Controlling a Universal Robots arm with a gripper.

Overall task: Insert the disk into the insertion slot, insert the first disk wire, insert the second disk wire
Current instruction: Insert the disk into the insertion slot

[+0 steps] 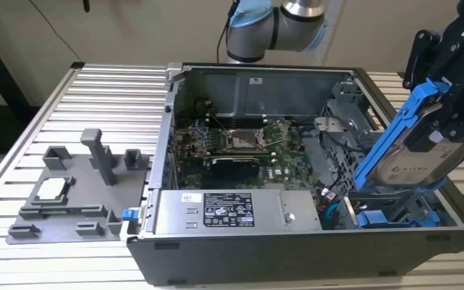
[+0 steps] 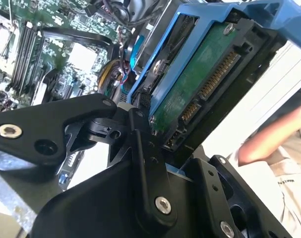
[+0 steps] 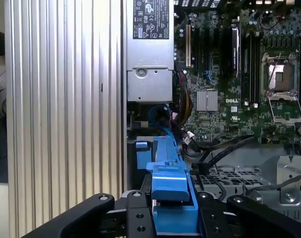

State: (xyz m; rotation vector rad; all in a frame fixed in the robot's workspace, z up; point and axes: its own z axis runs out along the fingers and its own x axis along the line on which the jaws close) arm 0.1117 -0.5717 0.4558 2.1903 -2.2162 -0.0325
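While the gripper is clamping the disk by the upper part of its blue carrier, the disk is hanging about upright at the exterior view's right; its lower end is dipping toward the insertion slot, the grey cage in the near corner of the computer case, and it is not seated. In the first wrist view the carrier's blue edge is sitting between the black fingers, which are pressing on both sides of it; in the second wrist view the disk's green circuit board and connector row are facing the camera. The power-supply box is lying just beside the slot, toward the exterior view's left; a blue cable is curling in the gap between the two.

By my reading the insertion is under way, not finished. Doing it well is calling for the carrier's long edges to be running parallel with the cage walls; the disk is looking upright enough for a clean slide, though a corner could be catching on the sheet metal. The loose cables near the slot's mouth are looking like the main risk of a snag; slow, straight travel seems wise.
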